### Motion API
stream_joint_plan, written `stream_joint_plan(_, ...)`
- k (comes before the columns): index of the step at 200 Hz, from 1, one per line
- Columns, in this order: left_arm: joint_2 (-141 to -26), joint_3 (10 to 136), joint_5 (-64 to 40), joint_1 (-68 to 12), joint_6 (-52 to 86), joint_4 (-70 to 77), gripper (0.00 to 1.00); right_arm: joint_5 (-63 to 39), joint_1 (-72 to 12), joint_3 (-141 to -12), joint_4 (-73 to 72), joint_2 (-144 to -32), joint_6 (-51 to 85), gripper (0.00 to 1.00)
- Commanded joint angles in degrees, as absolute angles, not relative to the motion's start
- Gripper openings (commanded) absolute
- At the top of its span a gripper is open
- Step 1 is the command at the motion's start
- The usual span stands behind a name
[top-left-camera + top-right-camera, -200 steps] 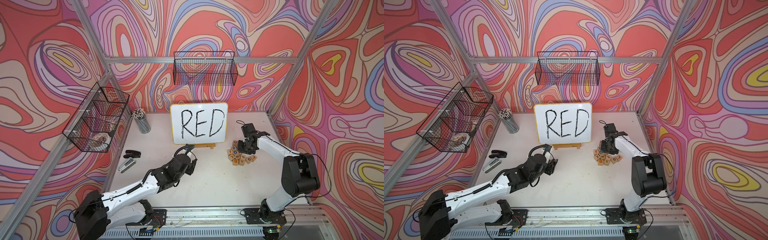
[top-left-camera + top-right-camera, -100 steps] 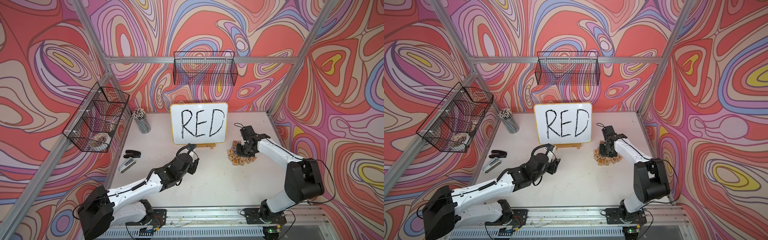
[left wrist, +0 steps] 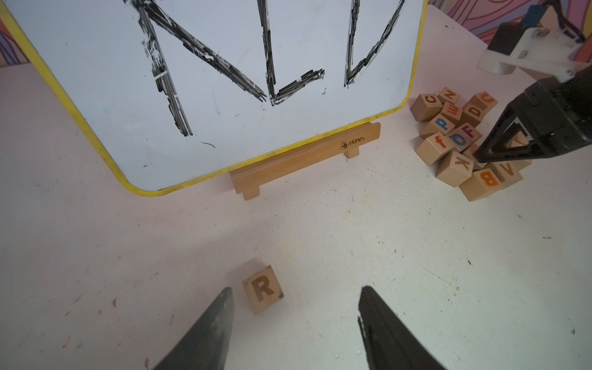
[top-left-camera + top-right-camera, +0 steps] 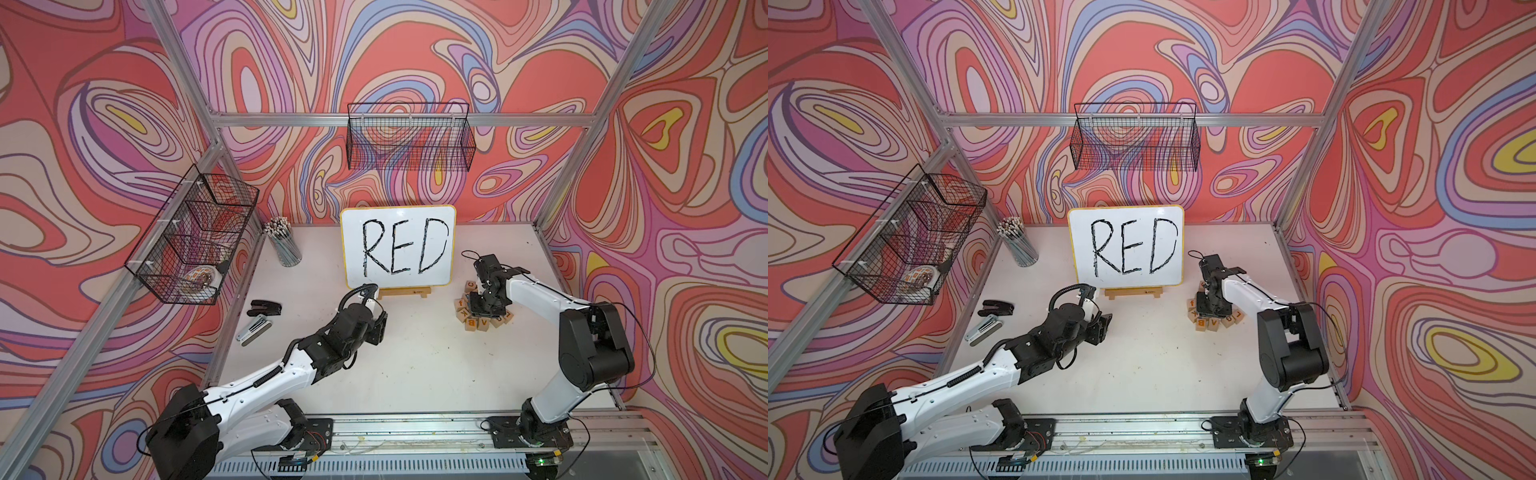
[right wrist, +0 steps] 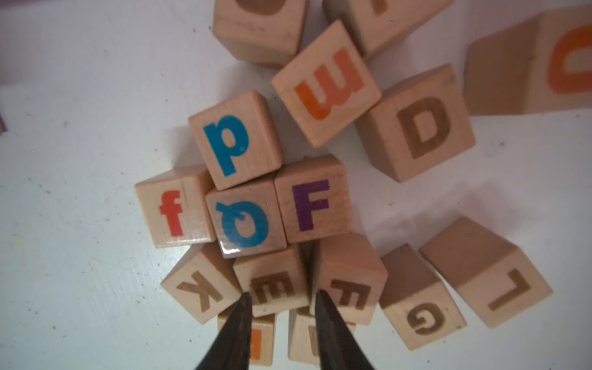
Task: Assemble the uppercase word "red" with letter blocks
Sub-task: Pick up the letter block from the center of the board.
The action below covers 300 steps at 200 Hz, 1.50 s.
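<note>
On white tabletop (image 4: 415, 365), swirly walls (image 4: 415, 62): left jaws apart beside R (image 3: 263, 290), right jaws apart astride E (image 5: 272, 285).

- I'm driving a robotics lab test cell: an aluminium frame (image 4: 291, 119) boxes in a white table (image 4: 436, 374).
- Swirl-printed walls (image 4: 415, 50) run from 9 to 3 o'clock.
- The arm bases are bolted to a rail (image 4: 415, 432) at 6 o'clock.

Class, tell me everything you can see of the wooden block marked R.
The R block is a small pale wooden cube, its top face bearing a brown capital R. It lies flat on the white table, slightly turned, alone, well apart from the pile of other letter blocks and in front of the whiteboard's wooden stand. It sits between the left gripper's open fingers, close to one; only the table seems to touch it.
</note>
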<state>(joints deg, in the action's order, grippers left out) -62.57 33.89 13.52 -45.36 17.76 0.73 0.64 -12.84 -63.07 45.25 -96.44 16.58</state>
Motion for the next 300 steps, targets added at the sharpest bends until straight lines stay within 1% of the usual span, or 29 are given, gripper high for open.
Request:
stream_joint_plan(1,-61.1,32.8,13.5,-44.8,18.5,0.3,0.65,2.5,-13.1,-64.8,45.4,-98.1,15.5,0.37)
stream_joint_plan(48,-60.3,32.4,13.7,-44.3,18.5,-0.2,0.65,2.3,-13.2,-66.1,45.1,-99.8,15.0,0.38)
stream_joint_plan(100,-60.5,32.7,13.6,-43.9,18.3,-0.3,0.65,2.1,-15.1,-67.3,46.0,-100.9,14.8,0.38)
stream_joint_plan(178,-61.1,32.7,13.4,-43.5,17.8,-0.2,0.65,4.9,-15.4,-65.2,46.4,-100.7,16.1,0.39)
stream_joint_plan(300,-59.2,32.1,13.9,-43.3,17.6,-1.1,0.65,4.7,-15.5,-64.0,44.3,-103.0,19.2,0.42)
